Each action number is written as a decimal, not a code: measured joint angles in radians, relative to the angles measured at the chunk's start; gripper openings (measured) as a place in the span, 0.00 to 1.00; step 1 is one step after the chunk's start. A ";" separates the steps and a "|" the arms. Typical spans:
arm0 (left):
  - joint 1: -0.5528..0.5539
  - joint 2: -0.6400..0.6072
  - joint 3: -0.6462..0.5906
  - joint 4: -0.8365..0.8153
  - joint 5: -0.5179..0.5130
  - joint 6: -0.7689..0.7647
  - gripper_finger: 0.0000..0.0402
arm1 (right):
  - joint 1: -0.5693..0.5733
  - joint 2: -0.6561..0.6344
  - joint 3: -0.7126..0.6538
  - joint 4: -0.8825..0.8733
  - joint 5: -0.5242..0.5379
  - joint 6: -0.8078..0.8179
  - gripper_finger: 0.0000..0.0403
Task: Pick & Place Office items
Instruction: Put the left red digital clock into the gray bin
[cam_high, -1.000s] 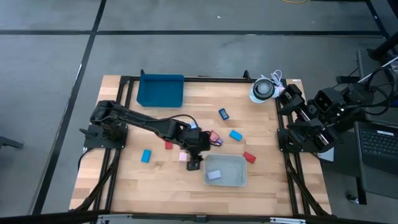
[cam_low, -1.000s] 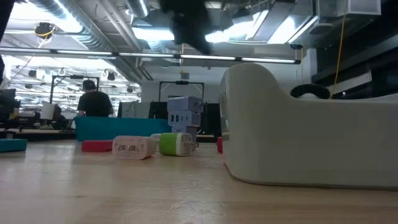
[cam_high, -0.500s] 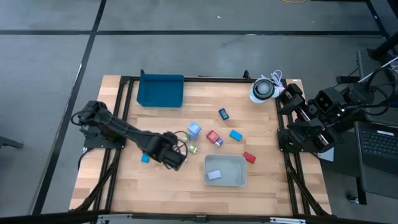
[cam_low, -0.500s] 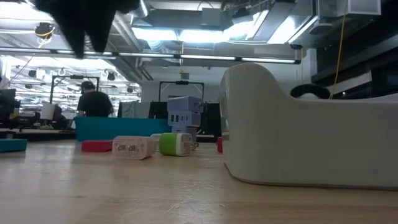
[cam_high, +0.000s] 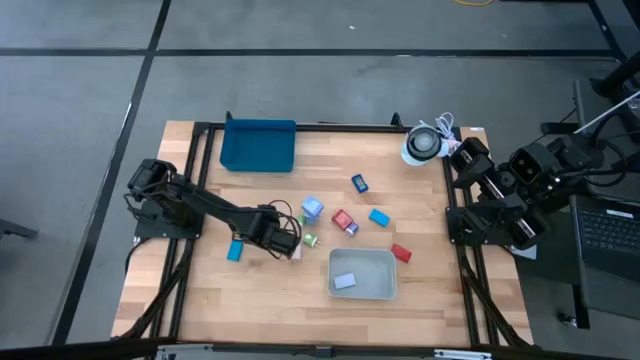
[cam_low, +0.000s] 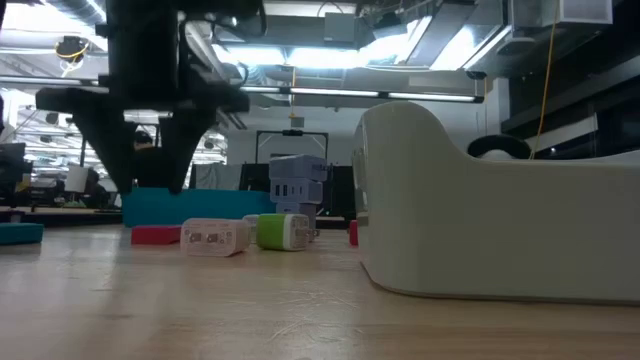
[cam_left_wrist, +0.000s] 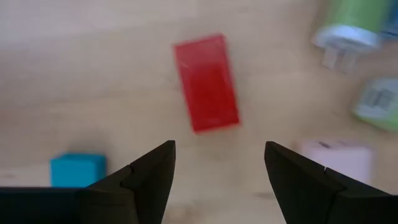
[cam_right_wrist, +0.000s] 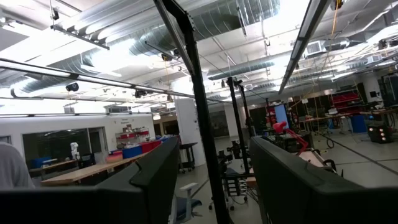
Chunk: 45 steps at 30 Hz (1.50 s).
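Observation:
The office items lie scattered on the wooden table: a red block (cam_left_wrist: 206, 83), a blue block (cam_high: 235, 250), a pink-white one (cam_left_wrist: 339, 155), a green one (cam_high: 310, 240), a light blue one (cam_high: 312, 208) and others farther right. My left gripper (cam_left_wrist: 219, 149) hangs open and points down, just above the red block (cam_low: 155, 235), its fingers (cam_low: 175, 180) clear of the table. In the high view it (cam_high: 272, 237) hides that block. My right gripper (cam_right_wrist: 214, 186) is raised at the table's right side, open, with nothing between its fingers.
A grey tray (cam_high: 385, 290) near the front holds one pale block (cam_high: 343, 282). A dark blue tray (cam_high: 258, 145) stands at the back left and a white coiled cable (cam_high: 422, 143) at the back right. More blocks (cam_high: 378, 216) lie right of centre.
My left gripper has moved from beside the grey tray toward the table's left edge and has come down over the red block, rolling about its own axis on the way. The blocks have stayed where they lay.

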 joint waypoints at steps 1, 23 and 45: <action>0.010 0.000 -0.009 0.002 -0.001 0.009 0.62 | 0.005 0.000 0.000 0.005 0.008 -0.006 0.51; 0.093 0.001 -0.184 0.260 0.034 0.055 0.71 | 0.045 0.000 0.000 0.045 0.059 -0.064 0.51; 0.066 -0.107 -0.223 0.378 0.084 0.529 0.38 | 0.058 0.006 0.000 0.071 0.050 -0.064 0.51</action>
